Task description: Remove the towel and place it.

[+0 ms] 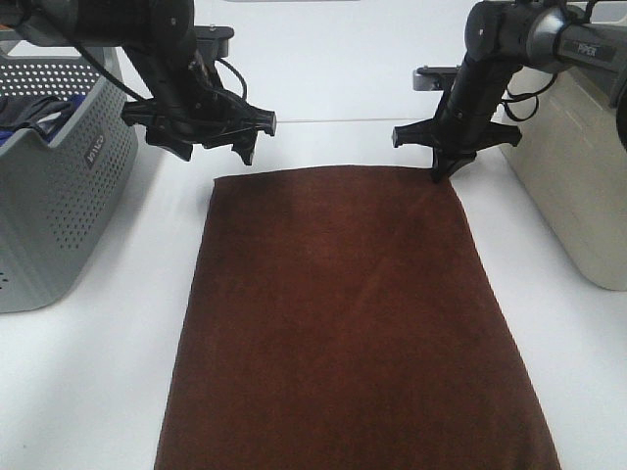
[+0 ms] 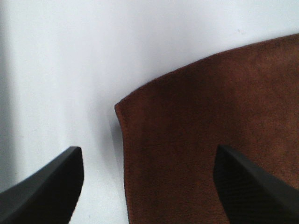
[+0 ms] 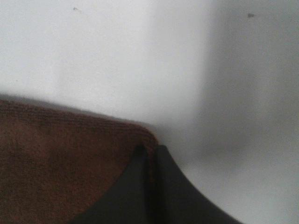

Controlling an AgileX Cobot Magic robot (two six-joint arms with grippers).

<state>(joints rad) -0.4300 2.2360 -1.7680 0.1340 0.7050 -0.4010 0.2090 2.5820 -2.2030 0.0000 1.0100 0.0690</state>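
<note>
- Furthest left is a grey basket point(image 1: 69, 206) with dark clothes in it, well outside the left gripper's outer finger; we judge a wide swing of that arm could clip its rim
- The left gripper point(image 1: 214, 149) hangs with its jaws spread wide and nothing held; one finger stands over the bare table point(image 1: 88, 392) and the other over the towel point(image 1: 343, 323), so the cloth's edge and corner lie under the gap
- If we drop and shut here, the finger over the plush may only press it flat or push up a wrinkle, and the jaws could close on nothing
- The towel lies spread flat on the table, one far corner below the left jaws and the other at the tips of the right jaws, with the rest running away from both
- The right gripper point(image 1: 443, 176) has its jaws pressed together at that corner, and from the wrist view they seem to pinch only the very tip of the hem
- So thin a bite could slip once the heavy cloth drags on it
- If we lifted from this side alone, the towel would hang from one corner and bunch
- A beige bin point(image 1: 578, 196) stands just outside the right jaws; a sideways carry could brush it
</note>
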